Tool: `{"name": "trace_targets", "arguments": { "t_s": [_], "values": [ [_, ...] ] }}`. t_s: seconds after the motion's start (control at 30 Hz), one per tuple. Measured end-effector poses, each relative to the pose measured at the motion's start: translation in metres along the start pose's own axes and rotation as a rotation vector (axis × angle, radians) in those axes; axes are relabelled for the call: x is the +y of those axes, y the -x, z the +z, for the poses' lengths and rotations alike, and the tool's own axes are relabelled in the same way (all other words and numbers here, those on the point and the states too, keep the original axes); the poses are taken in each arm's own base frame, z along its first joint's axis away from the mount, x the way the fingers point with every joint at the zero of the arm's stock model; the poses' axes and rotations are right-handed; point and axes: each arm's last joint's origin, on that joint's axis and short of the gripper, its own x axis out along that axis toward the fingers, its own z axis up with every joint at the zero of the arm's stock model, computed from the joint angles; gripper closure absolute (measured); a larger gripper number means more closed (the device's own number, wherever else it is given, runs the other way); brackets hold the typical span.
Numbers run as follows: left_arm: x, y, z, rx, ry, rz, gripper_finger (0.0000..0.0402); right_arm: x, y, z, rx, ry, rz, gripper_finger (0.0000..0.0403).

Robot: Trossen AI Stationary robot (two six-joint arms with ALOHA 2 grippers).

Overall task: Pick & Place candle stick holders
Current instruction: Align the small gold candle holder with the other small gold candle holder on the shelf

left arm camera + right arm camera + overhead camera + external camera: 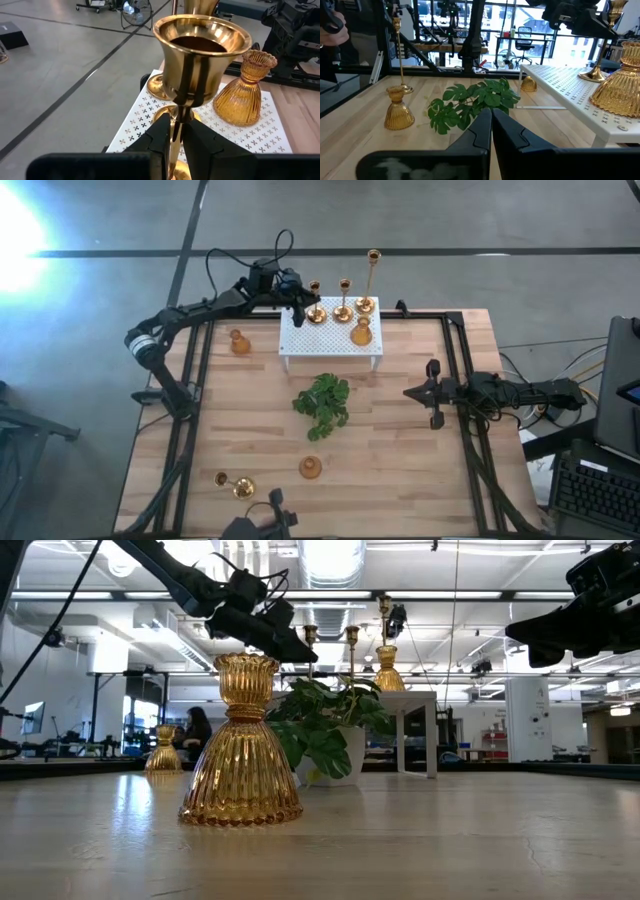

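On white stand (330, 340) | left hand (178, 131) clamps short holder (200, 55) stem | right hand (491, 120) closed, empty

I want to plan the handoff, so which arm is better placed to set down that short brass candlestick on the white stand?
Left. The left gripper is already shut on the short brass candlestick over the white perforated stand; the right gripper waits shut, off to the stand's right.

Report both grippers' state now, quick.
Left gripper: shut on the stem of a gold candle stick holder at the white stand.
Right gripper: shut, holding nothing.
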Motion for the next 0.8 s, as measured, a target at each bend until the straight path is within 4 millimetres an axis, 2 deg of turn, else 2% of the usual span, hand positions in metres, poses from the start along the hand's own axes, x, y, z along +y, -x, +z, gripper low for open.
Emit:
{"name": "trace_targets", "arguments": {
  "t_s": [0.5,0.8],
  "values": [
    [0.0007,0.0002,-0.0002,0.002,-0.010,0.013,0.0348,0.0000,0.0000,0.0000,0.000,0.000,0.000,0.0394],
    [0.0020,0.0002,-0.0004,0.009,-0.009,0.057,0.0268,0.0000,0.0000,0.0000,0.000,0.000,0.000,0.0394]
  ]
}}
